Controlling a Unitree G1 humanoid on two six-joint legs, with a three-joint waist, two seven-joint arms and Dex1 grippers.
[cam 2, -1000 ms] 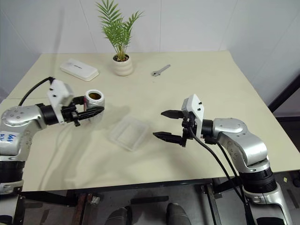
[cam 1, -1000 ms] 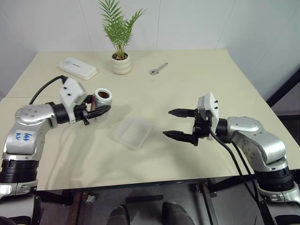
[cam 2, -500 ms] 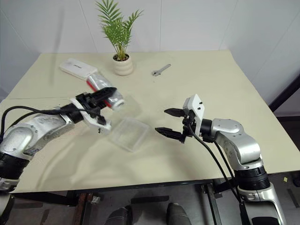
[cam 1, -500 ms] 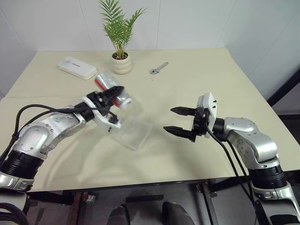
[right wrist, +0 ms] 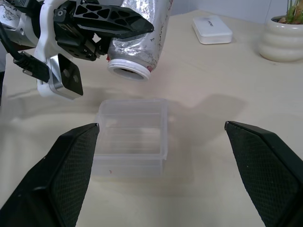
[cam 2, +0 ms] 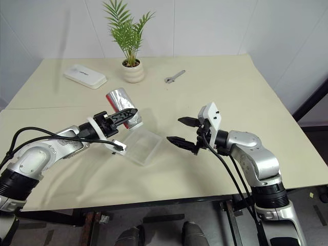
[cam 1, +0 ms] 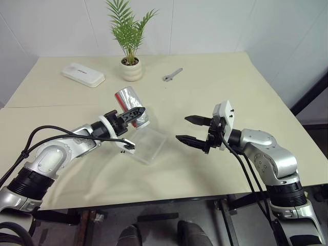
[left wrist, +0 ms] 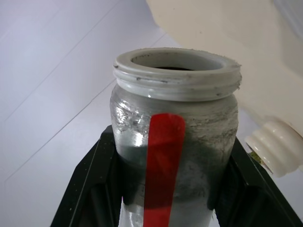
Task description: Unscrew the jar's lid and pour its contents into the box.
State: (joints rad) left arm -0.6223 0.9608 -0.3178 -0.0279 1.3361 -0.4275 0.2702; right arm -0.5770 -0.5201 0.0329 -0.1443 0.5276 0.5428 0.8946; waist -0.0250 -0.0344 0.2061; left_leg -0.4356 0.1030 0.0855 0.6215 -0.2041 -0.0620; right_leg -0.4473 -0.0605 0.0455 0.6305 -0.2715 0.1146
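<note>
The jar (cam 1: 130, 105), lidless, is clamped in my left claw (cam 1: 134, 114), tipped mouth-down just above the box (cam 1: 148, 144) for pouring. My right claw (cam 1: 193, 130) waits alongside, spread and holding nothing.

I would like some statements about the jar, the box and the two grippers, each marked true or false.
1. The left gripper holds the jar. True.
2. The lid is screwed on the jar. False: the mouth is open, with no lid on it.
3. The jar stands upright on the table. False: it is in the air, tipped, mouth down toward the box.
4. The right gripper is open and holds nothing. True.
5. The box lies between the two grippers. True.
</note>
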